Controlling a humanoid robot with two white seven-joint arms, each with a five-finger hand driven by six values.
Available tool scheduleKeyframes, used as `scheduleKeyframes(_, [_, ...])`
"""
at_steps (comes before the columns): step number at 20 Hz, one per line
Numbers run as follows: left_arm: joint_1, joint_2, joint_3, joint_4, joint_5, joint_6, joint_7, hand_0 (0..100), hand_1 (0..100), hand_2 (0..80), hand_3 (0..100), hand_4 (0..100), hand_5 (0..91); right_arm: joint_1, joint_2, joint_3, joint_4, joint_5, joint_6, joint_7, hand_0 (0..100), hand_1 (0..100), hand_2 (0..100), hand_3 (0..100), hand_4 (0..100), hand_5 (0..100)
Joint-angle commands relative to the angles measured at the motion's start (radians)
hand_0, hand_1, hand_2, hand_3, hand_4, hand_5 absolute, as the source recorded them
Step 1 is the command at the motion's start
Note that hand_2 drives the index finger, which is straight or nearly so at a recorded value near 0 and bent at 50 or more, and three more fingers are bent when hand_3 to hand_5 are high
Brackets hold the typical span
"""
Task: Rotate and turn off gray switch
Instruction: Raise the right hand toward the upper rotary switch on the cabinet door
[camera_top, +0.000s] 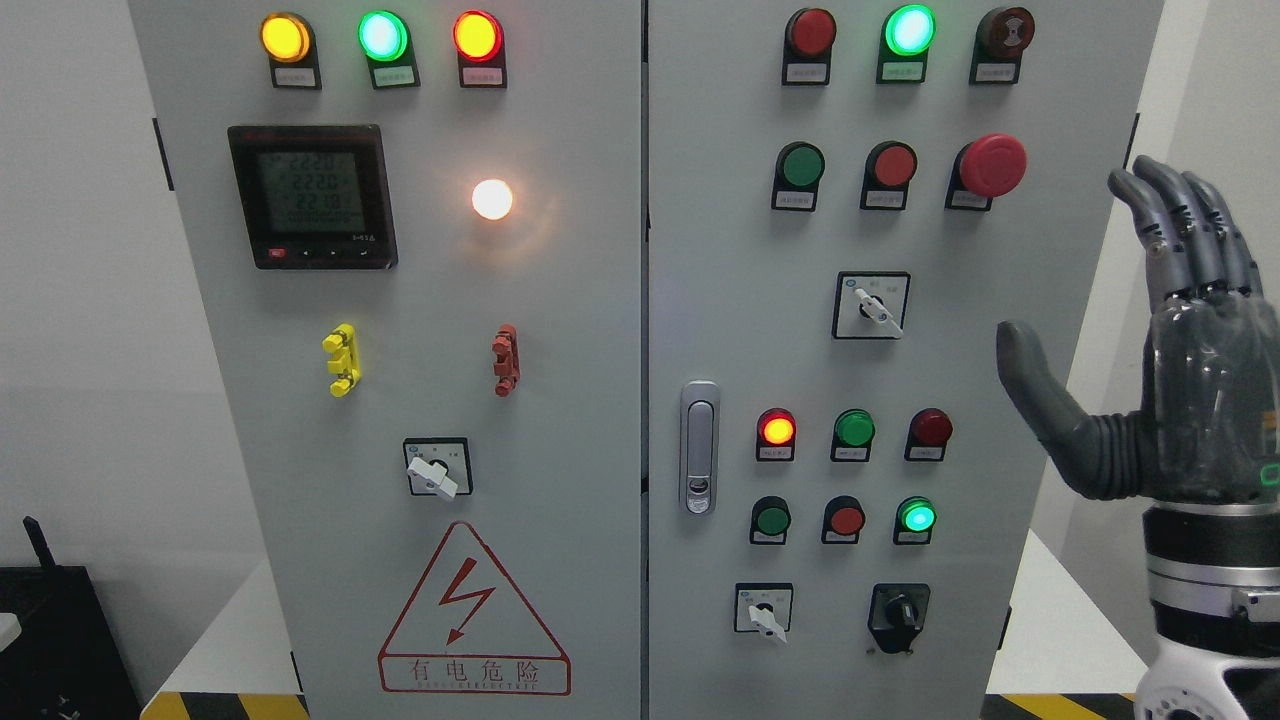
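My right hand hung fingers spread, holding nothing, at 3 o'clock of the gray switch, not touching.

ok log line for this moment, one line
right robot hand open, raised beside cabinet | gray switch untouched | left arm out of view

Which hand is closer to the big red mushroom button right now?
Right. The right hand is raised open beside the cabinet, just right of and below the red mushroom button. The left hand is out of view.
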Motion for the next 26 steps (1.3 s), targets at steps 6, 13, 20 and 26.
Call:
scheduleKeyframes(6, [-0.009,0.000,0.008,-0.026,0.018,0.001,-0.001,12,39,0.0,0,0,0.0,0.011,0.126,0.012,0.031,-0.012,0.003,-0.034,29,42,32,72,79,85])
scheduleKeyframes(13, [-0.009,0.000,0.008,-0.026,0.020,0.001,-0.001,12,39,0.0,0,0,0.0,0.061,0.184,0.036,0.040,-0.012,0.046,-0.031,25,40,38,90,95,100])
scheduleKeyframes(20, [-0.009,0.000,0.008,-0.026,0.018,0.001,-0.001,12,39,0.0,0,0,0.0,0.055,0.212,0.072,0.069,-0.013,0.121,-0.034,7,41,49,95,98,100])
scheduleKeyframes(26, [-0.009,0.000,0.008,-0.026,0.020,0.001,-0.001,12,39,0.0,0,0,0.0,0.006,0.227,0.078,0.103,-0.028,0.164,-0.035,0,38,55,96,98,100])
